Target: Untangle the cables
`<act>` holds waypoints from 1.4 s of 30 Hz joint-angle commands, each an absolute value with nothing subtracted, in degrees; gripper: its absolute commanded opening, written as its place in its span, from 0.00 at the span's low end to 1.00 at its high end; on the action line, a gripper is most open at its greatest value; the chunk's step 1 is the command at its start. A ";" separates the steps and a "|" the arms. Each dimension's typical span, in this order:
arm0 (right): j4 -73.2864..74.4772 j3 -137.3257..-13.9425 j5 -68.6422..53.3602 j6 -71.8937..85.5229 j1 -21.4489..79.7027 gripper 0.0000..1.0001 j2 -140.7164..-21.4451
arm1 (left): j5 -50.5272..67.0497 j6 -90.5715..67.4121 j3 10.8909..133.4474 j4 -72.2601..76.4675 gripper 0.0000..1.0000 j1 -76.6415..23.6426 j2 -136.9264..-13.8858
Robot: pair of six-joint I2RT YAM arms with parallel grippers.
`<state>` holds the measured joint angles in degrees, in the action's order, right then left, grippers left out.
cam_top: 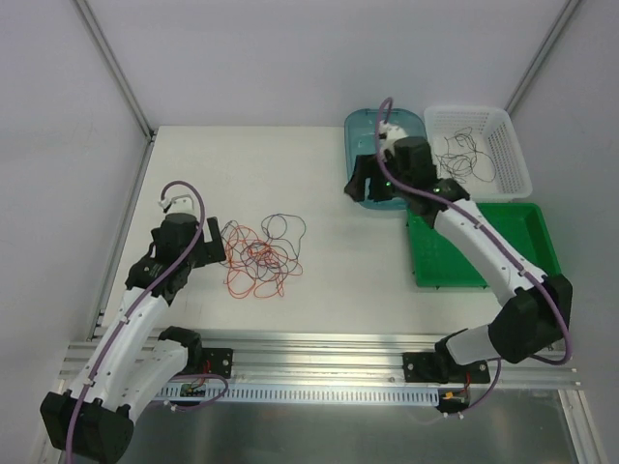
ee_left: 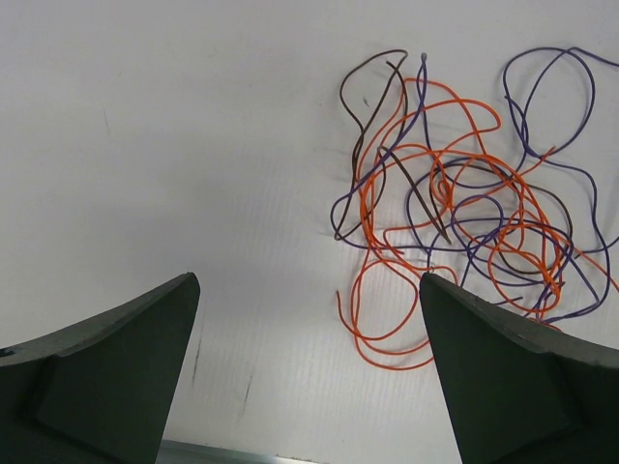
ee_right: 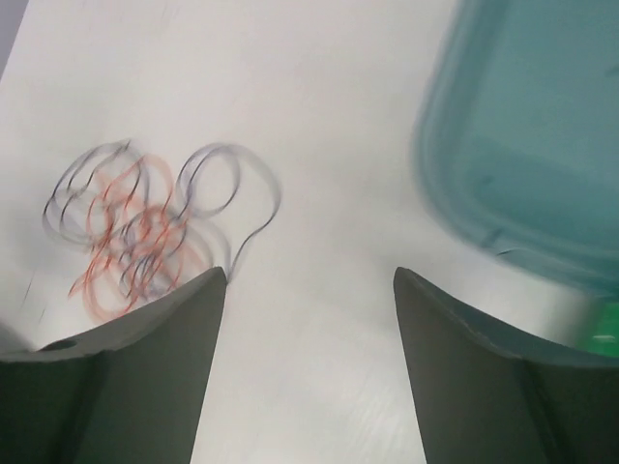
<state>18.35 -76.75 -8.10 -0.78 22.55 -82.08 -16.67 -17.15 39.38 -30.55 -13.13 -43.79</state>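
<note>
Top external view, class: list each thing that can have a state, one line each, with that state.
Tangled bunch of thin orange, purple and dark wires: knotted together, lying on the white table.
Loose dark wires: lying in the white slatted plastic basket.
Teal translucent plastic tub: no wires visible inside.
Green plastic tray: visible part bare.
Left hand: open, holding nothing.
Right hand: open, holding nothing.

The cables (cam_top: 259, 253) lie left on the table (cam_top: 329, 280); the basket (cam_top: 511, 155) far right holds more.

Open table (cam_top: 329, 261) beside cables (cam_top: 259, 253), bins (cam_top: 515, 135) (three) crowding right
</note>
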 commanded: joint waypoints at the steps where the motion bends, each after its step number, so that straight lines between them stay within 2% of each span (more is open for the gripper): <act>1: 19.69 -71.46 -9.33 3.68 33.96 0.73 -80.33 | -12.57 -17.75 39.81 -29.09 0.99 -13.01 -45.70; 3: 18.20 -69.62 -8.09 6.48 41.43 0.72 -80.68 | -11.26 -18.10 39.90 -29.18 0.99 -13.01 -47.01; 9: 12.23 -68.91 -0.72 12.20 55.70 0.68 -87.08 | -9.50 -18.72 40.43 -29.35 0.99 -13.10 -50.53; 14: 9.32 -69.69 6.22 16.70 60.99 0.64 -93.86 | -9.23 -18.90 40.52 -29.53 0.99 -13.09 -52.55; 20: 10.99 -72.25 7.82 16.61 65.04 0.62 -101.68 | -9.49 -18.81 40.87 -29.62 0.99 -13.10 -53.87; 23: 12.74 -71.99 8.96 16.09 65.39 0.52 -103.44 | -9.23 -18.81 40.96 -29.62 0.99 -13.01 -54.31; 24: 13.01 -71.81 9.31 15.74 65.39 0.43 -103.45 | -9.23 -18.72 40.96 -29.62 0.99 -13.01 -54.40; 29: 16.34 -70.75 11.33 13.19 65.57 0.12 -98.72 | -8.79 -18.72 40.87 -29.62 0.99 -13.10 -54.84; 32: 20.73 -71.45 12.30 10.21 65.92 0.01 -93.28 | -8.44 -18.63 40.87 -29.62 0.99 -13.10 -55.11; 36: 30.20 -77.85 13.53 4.59 66.27 0.01 -85.46 | -7.65 -18.72 41.04 -29.79 0.99 -13.10 -55.98; 42: 36.04 -85.86 16.17 -1.21 66.36 0.01 -73.76 | -7.56 -18.72 41.04 -29.79 0.99 -13.09 -56.34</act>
